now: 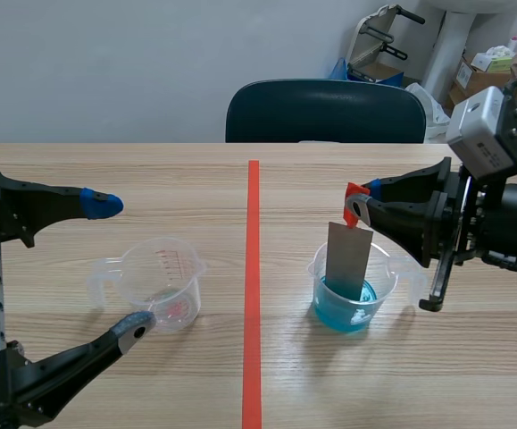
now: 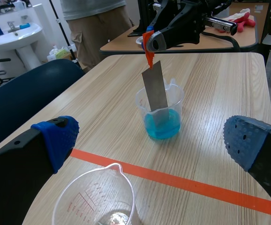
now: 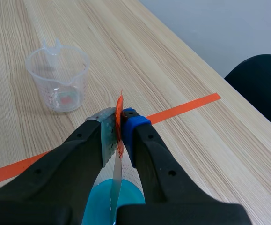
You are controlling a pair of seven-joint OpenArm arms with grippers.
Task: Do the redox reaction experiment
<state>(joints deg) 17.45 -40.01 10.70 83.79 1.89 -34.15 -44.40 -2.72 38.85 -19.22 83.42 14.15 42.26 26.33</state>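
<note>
Pale wood tabletop point(image 1: 419, 375) filled the scene, split by an orange tape line, with a dark chair point(image 1: 325, 112) behind it. Left of the line, the left claw point(image 1: 121, 265) stood spread wide about the clear measuring cup point(image 1: 162, 284), gripping nothing (probably parked clear of the work). The right claw point(image 1: 362, 201) hung over the beaker point(image 1: 352, 299) of blue solution. It was clenched on a metal strip point(image 1: 347, 259) by its orange tag point(image 1: 356, 190) and held the strip upright, its lower end dipped in, likely so the metal could react.

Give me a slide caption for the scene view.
Right gripper holds metal strip in blue liquid; open left gripper flanks clear cup.
</note>
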